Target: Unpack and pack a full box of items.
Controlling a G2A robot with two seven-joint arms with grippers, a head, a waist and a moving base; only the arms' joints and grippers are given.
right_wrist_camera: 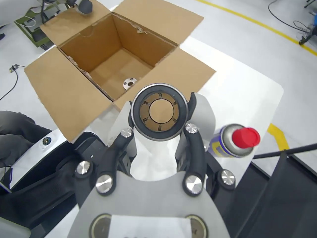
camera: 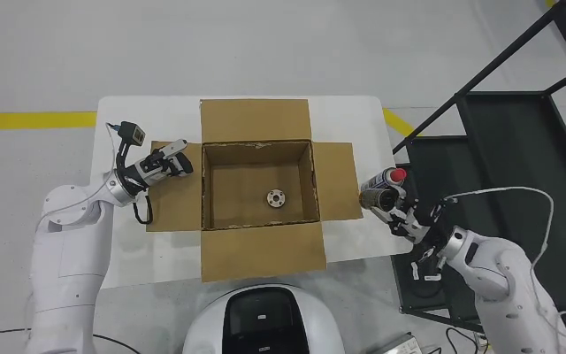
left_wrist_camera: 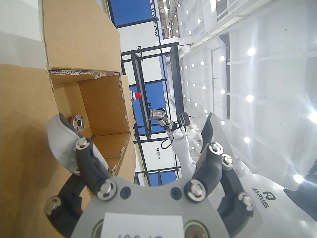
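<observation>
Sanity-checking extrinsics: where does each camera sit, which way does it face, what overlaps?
Top view: above the arms, facing straight down at table and open cardboard box; both arms, left gripper and right gripper flank the box.
Left wrist view: beside the box, facing across it toward the black rack; own open fingers show.
Right wrist view: angled down into the box past the gripped metal sleeve; own fingers show.
Shared: all show the metal disc; both wrist views, the spray can.
</observation>
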